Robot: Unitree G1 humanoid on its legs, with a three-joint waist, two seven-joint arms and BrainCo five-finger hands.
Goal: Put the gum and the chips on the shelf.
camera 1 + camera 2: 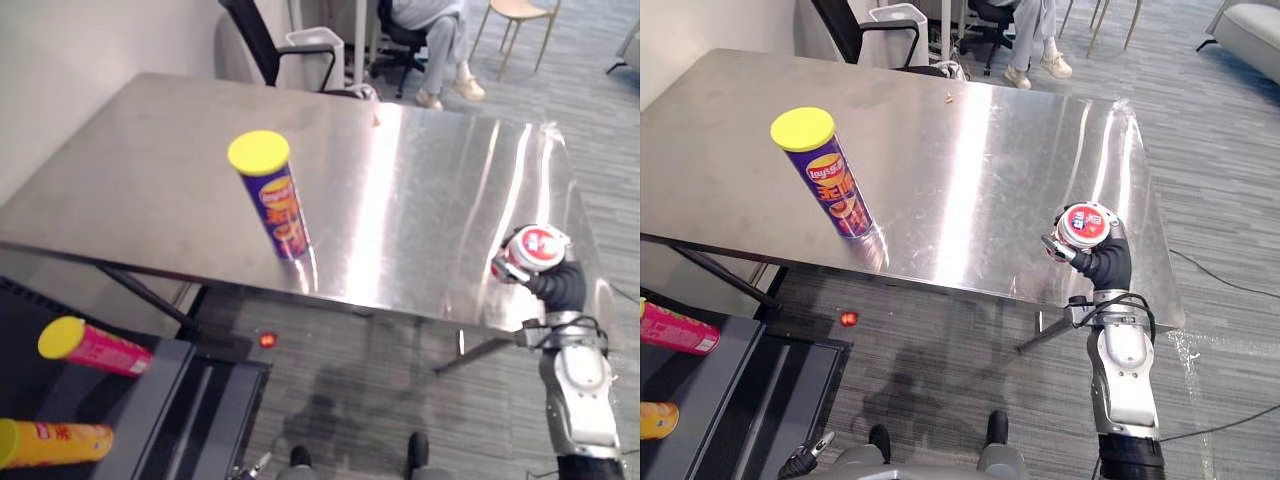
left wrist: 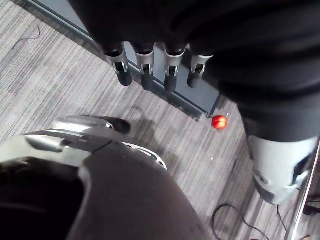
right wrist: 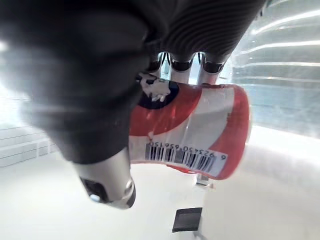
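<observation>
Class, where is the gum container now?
In the eye views, the gum container is gripped in the right hand at the steel table's near right corner, well right of the upright chips can.

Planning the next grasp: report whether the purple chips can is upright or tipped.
Upright: the purple chips can stands base-down on the table, yellow lid uppermost.

On my feed the right arm (image 1: pixel 1122 380) was a silver-grey shell, dark at the wrist, the right hand (image 1: pixel 1106 266) wore a dark ribbed cover, and the left hand (image 2: pixel 150 30) had silver fingers (image 2: pixel 145 67) with dark tips.
</observation>
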